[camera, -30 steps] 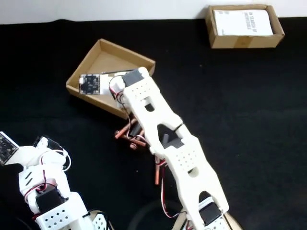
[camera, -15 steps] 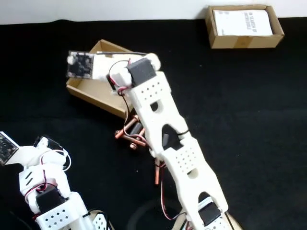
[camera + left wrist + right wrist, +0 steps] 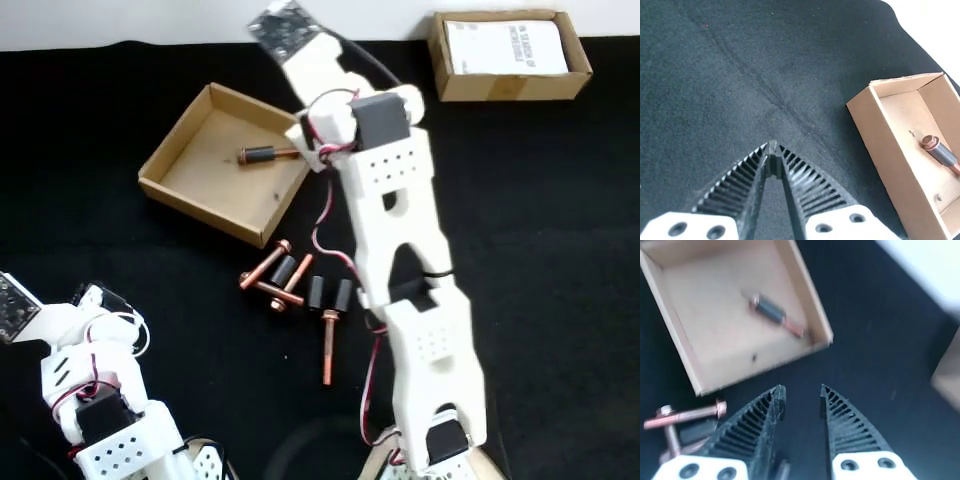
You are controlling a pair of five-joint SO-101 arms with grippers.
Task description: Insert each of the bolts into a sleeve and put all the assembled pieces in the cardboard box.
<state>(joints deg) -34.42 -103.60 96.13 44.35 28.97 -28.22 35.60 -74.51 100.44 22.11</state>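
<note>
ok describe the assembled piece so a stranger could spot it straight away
Find the tilted cardboard box on the black table, left of the raised arm in the high view. The assembled piece, a copper bolt in a dark sleeve, lies on its floor. The other bolts and sleeves lie loose on the table outside it.

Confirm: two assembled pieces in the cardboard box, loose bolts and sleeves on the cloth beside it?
Not two: the high view shows one assembled piece in the cardboard box. Loose bolts and sleeves do lie on the cloth beside it.
</note>
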